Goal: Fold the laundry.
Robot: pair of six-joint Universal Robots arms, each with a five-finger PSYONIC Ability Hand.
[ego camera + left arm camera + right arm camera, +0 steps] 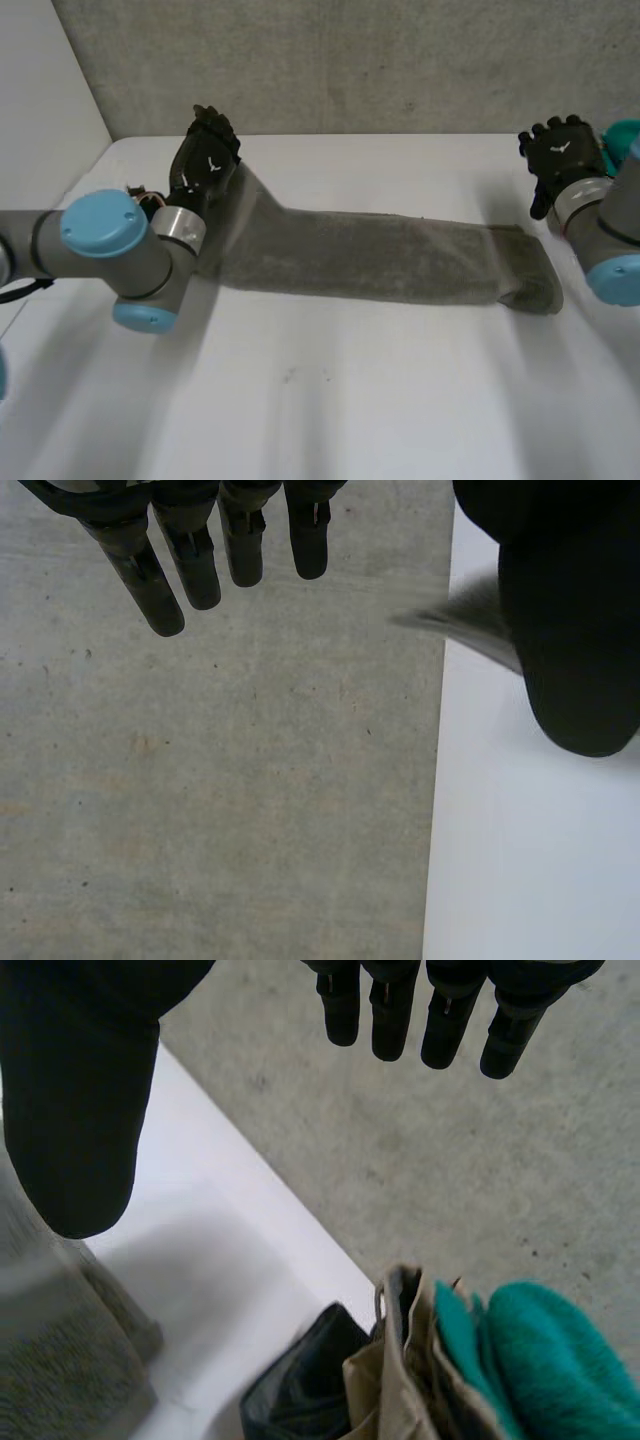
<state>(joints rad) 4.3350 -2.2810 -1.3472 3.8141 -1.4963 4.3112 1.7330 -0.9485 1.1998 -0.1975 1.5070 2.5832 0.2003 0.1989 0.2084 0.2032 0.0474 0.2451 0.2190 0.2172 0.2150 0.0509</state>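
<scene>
Left arm sits closest to the lens, crossing in front of the towel at its left end. Noted: the towel is grey, already doubled into a long narrow strip, and lies flat on the table. Its right end is bunched into a thicker lump and its left end rises toward the left hand. That hand is above the towel's left end, its fingers straight and well apart from the thumb. Nothing is pinched, though a cloth edge shows just beside the thumb and contact cannot be confirmed. Beyond the towel's right end, apart from it, hangs the right hand, fingers straight and empty. Past that same end, on the table, lies a stack of folded clothes, teal on top. Risks, as judged: if the raised edge is snagged on the thumb, withdrawal would drag the strip askew or open the fold. A loose grab at the lump could take one layer only, and a sweep there could push cloth toward the stack.
</scene>
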